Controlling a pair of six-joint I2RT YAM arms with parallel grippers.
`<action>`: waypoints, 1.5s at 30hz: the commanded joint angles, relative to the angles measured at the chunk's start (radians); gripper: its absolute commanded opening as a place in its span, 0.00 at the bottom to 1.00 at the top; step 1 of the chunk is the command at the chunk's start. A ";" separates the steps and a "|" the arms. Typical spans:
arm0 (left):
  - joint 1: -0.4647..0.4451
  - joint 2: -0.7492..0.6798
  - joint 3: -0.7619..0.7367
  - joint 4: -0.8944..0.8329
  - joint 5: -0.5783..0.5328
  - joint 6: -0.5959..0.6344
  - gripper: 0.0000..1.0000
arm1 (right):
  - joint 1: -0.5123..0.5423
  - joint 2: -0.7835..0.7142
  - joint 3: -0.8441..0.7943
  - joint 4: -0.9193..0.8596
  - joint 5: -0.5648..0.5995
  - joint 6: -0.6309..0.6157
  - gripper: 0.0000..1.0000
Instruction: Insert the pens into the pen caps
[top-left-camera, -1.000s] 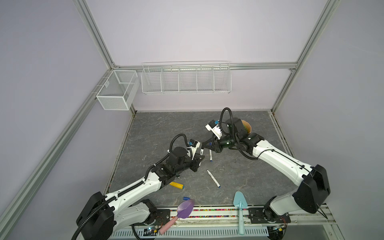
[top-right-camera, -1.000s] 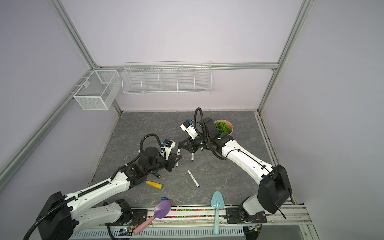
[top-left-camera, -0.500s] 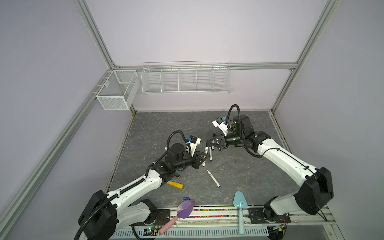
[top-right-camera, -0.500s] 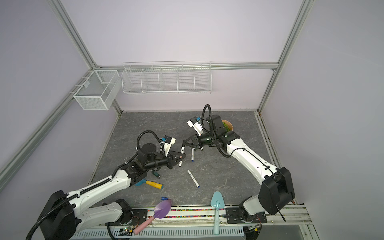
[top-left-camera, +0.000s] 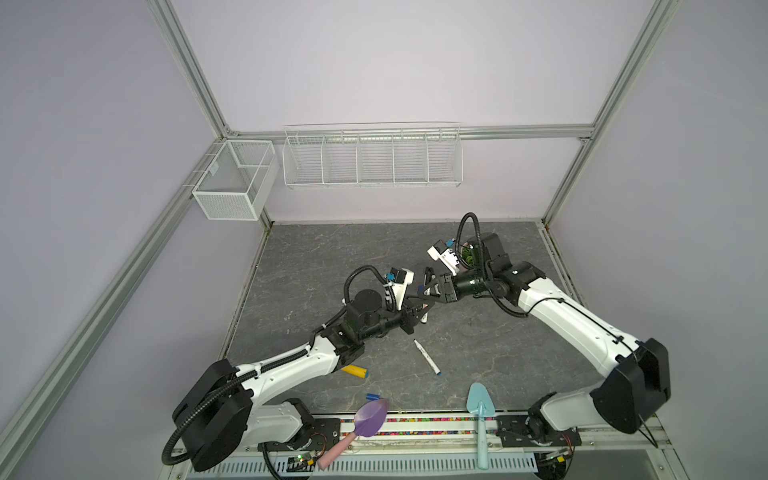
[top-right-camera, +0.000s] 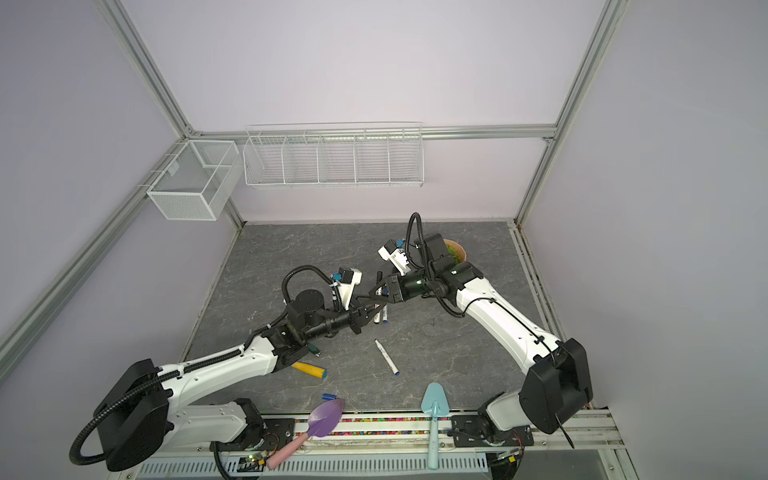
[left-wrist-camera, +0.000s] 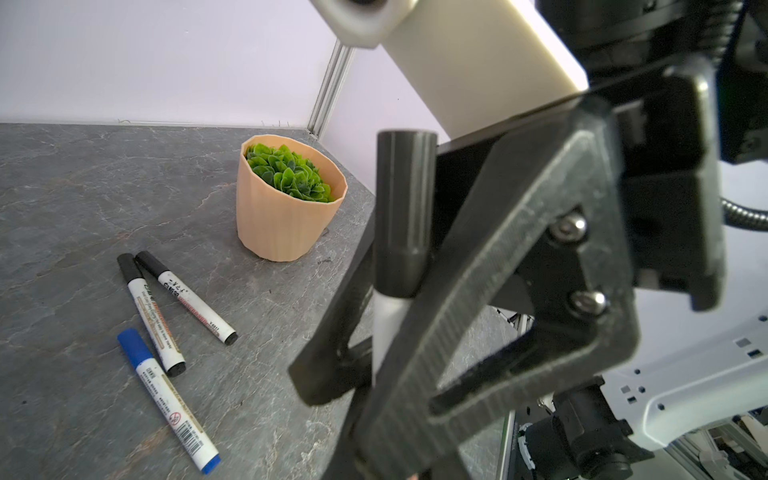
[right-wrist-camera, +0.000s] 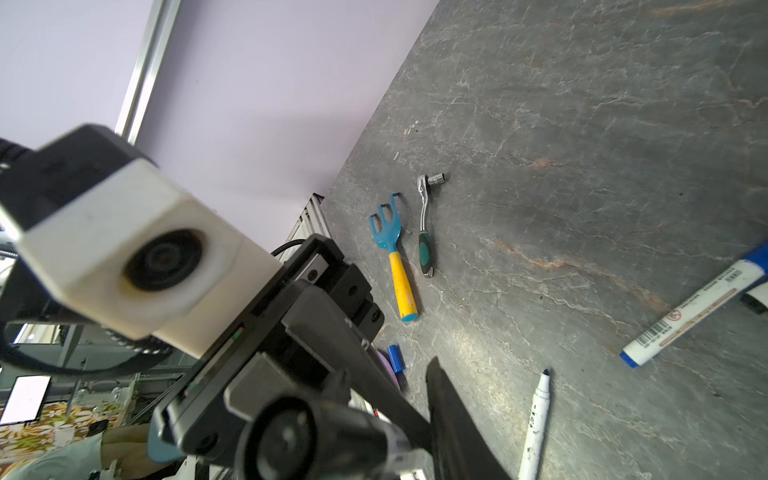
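My left gripper (top-left-camera: 419, 311) is shut on a white pen (left-wrist-camera: 388, 328) held above the table's middle, upright in the left wrist view. A black pen cap (left-wrist-camera: 403, 216) sits on its tip and also shows as the black pen cap (top-left-camera: 429, 274). My right gripper (top-left-camera: 417, 291) stands open, its fingers (left-wrist-camera: 498, 257) on either side of the capped end. Behind them three capped pens (left-wrist-camera: 166, 399) lie together. An uncapped pen (top-left-camera: 426, 357) lies nearer the front, and a loose blue pen cap (top-left-camera: 372, 396) lies by the front edge.
A peach plant pot (left-wrist-camera: 286, 203) stands behind the right arm. A yellow-handled blue rake (right-wrist-camera: 397, 266) and a green-handled ratchet (right-wrist-camera: 426, 232) lie under the left arm. A purple scoop (top-left-camera: 370, 417) and a teal trowel (top-left-camera: 480, 409) rest at the front rail. Wire baskets (top-left-camera: 372, 156) hang on the walls.
The two grippers have drawn closer together, bringing pen and cap together. The right jaws, shut on the cap before, have parted. The left grip on the pen is unchanged.
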 joint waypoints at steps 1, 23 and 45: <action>0.009 -0.012 0.012 0.276 -0.129 -0.027 0.00 | 0.026 -0.031 -0.050 -0.114 0.018 0.025 0.29; 0.021 -0.249 -0.082 -0.379 -0.649 -0.231 1.00 | -0.064 0.317 0.155 -0.329 0.545 -0.029 0.09; 0.047 -0.426 -0.090 -0.754 -0.866 -0.370 1.00 | -0.089 0.602 0.381 -0.292 0.795 -0.085 0.45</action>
